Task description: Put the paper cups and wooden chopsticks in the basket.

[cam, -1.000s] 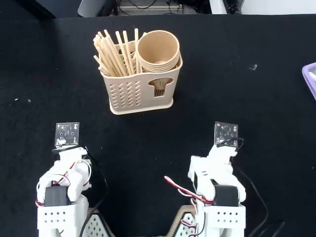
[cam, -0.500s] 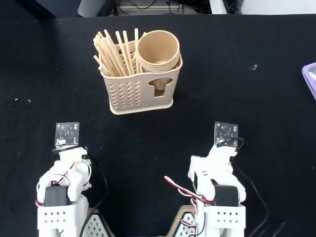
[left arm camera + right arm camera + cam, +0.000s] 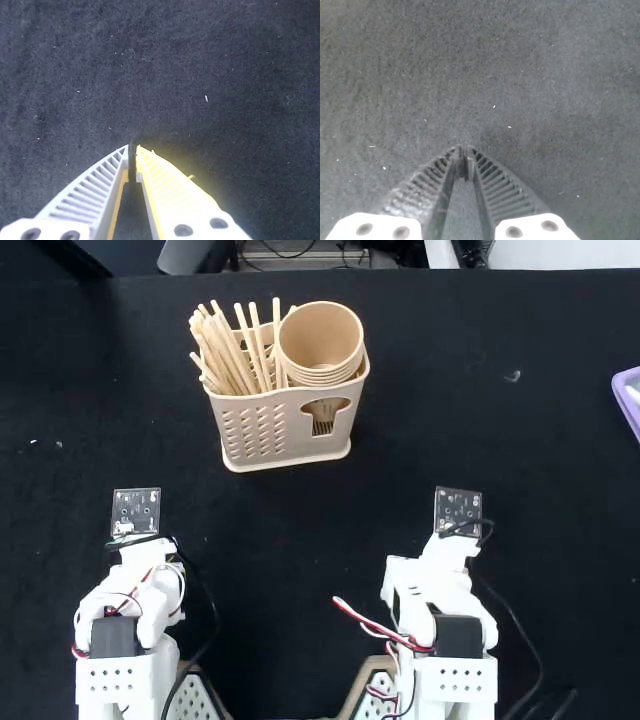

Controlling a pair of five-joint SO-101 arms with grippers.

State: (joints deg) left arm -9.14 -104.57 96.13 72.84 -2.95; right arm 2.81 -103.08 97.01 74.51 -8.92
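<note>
Paper cups (image 3: 320, 338), chopsticks (image 3: 232, 350) inside basket (image 3: 285, 430); left claw (image 3: 131, 148), right claw (image 3: 463, 149) both clenched over black table (image 3: 500, 490).

Table (image 3: 480, 420), black cloth top. On it: beige perforated basket (image 3: 285, 435), upright; purple container (image 3: 629, 400), well right of basket; two white arm bases (image 3: 118, 680), in front of basket.

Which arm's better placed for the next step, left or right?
Neither. The cups and chopsticks already stand in the basket, so the job looks done. The left gripper and right gripper are both shut over the table, holding nothing.
</note>
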